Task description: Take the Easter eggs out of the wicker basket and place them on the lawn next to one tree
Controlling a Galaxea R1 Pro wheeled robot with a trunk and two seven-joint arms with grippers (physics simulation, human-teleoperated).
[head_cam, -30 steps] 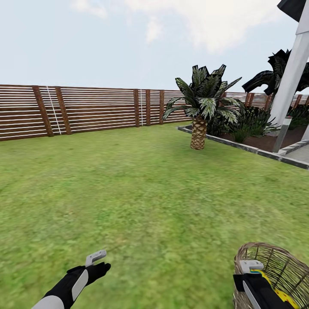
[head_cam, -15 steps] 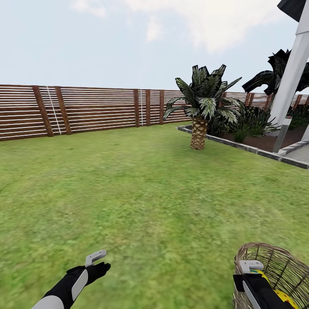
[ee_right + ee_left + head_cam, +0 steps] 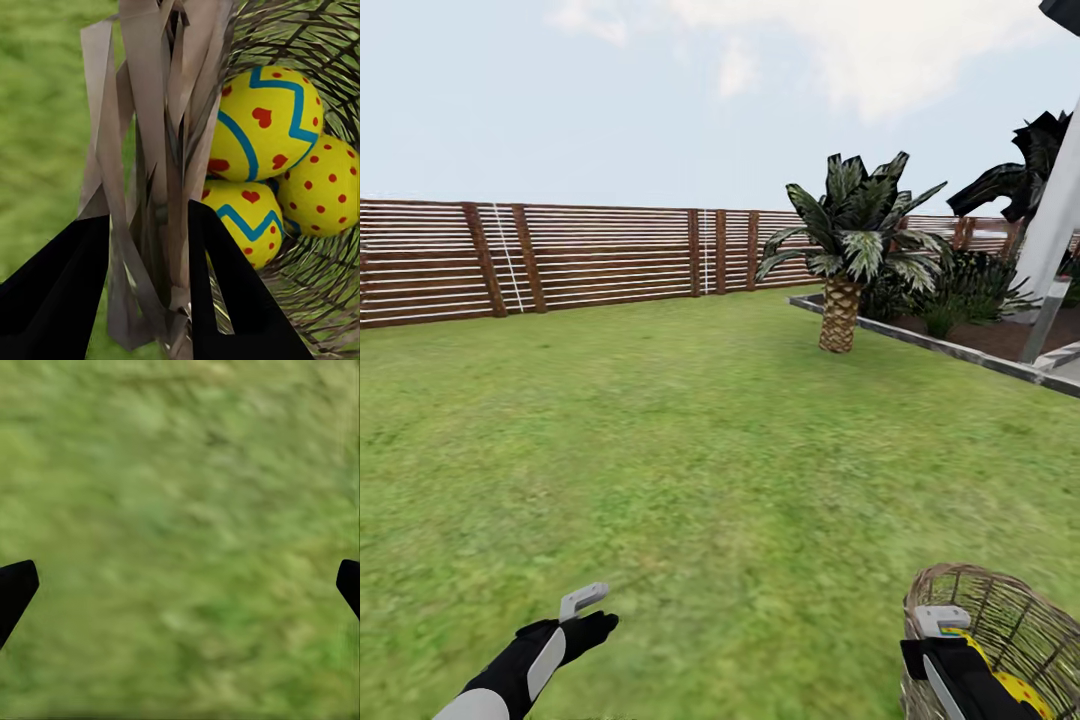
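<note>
Left gripper hangs wide open and empty over lawn. Fence far left, palm just right of centre. Near right, right gripper is clamped on basket rim. All three eggs remain inside: none placed, and a suitable tree is visible.
</note>
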